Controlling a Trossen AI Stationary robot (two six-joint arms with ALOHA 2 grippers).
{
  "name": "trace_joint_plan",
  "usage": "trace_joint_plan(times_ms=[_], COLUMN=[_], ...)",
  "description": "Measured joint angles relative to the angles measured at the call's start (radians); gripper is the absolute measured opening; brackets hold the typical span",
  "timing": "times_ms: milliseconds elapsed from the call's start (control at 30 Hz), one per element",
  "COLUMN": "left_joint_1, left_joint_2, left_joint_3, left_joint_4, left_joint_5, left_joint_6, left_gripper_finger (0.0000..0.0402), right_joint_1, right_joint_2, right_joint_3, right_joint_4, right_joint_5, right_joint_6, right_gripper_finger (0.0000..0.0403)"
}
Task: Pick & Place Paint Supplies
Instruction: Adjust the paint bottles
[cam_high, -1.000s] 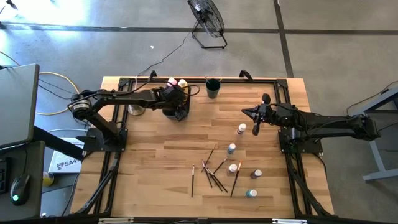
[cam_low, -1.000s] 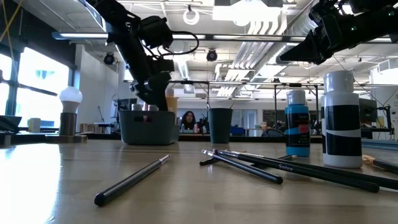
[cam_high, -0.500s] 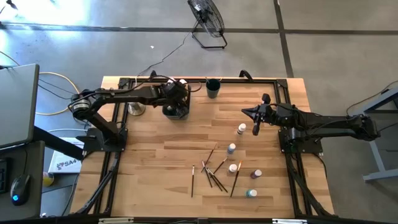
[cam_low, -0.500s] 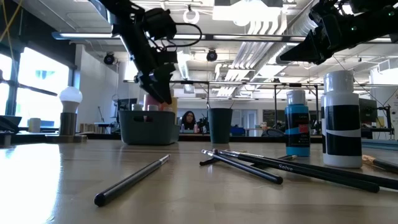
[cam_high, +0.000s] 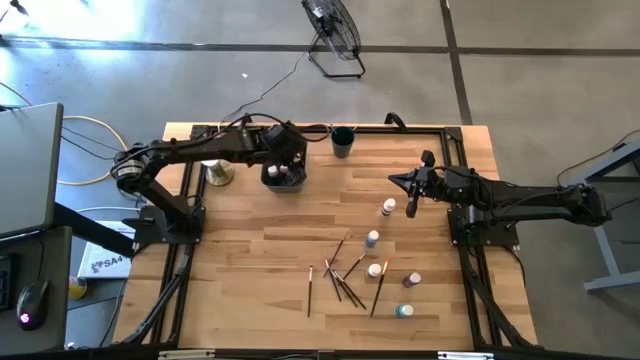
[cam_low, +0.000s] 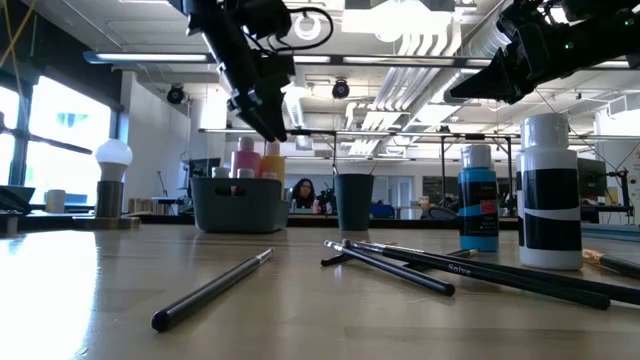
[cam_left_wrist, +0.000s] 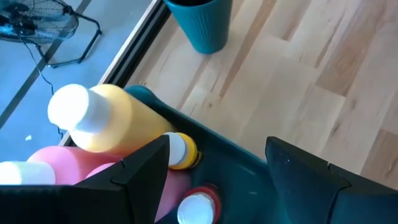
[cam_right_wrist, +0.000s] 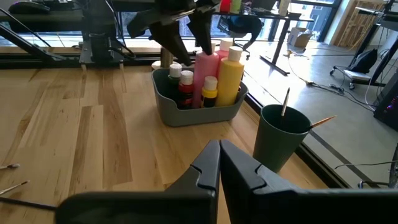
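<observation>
- Since a second ago your left gripper (cam_low: 262, 120) has lifted off the grey bin (cam_high: 283, 179) and shifted toward the far edge of the surface (cam_high: 250, 250); the pink and yellow bottles it covered now stand in the bin.
- You can see the tall pink bottle (cam_right_wrist: 207, 71) and tall yellow bottle (cam_right_wrist: 229, 78) upright side by side in the bin, with small white-capped paint bottles (cam_right_wrist: 186, 92) in front of them.
- Your left gripper hangs just above those bottles with its fingers (cam_left_wrist: 144, 180) spread wide and nothing between them.
- Beside the bin you have a dark green cup (cam_high: 342, 141) near the far edge, with thin sticks standing in it.
- On the other side of the bin sits a white knob on a round tan base (cam_high: 216, 173).
- Out on the open surface you still have small paint bottles (cam_high: 388, 208) scattered toward the right, standing apart from each other.
- Dark-handled brushes (cam_high: 345, 280) lie loose just beside them, some crossing one another.
- Your right gripper (cam_high: 412, 197) is raised over the right side, near the closest small bottle, fingers pressed together and holding nothing.
- A person (cam_low: 301, 194) shows far off in the room behind.
</observation>
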Motion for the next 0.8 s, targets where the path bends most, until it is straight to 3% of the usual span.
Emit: trace_joint_plan(times_ms=[467, 800], left_joint_1=[0.001, 0.001], left_joint_2=[0.0, 0.0], left_joint_3=[-0.002, -0.002], left_joint_4=[0.004, 0.002], left_joint_5=[0.063, 0.102], left_joint_6=[-0.007, 0.002], left_gripper_finger=[0.025, 0.009], right_joint_1=[0.0, 0.0], right_joint_2=[0.0, 0.0], right_joint_3=[0.0, 0.0], right_joint_4=[0.0, 0.0], right_joint_5=[0.0, 0.0], right_joint_6=[0.0, 0.0], right_gripper_finger=[0.0004, 0.0004])
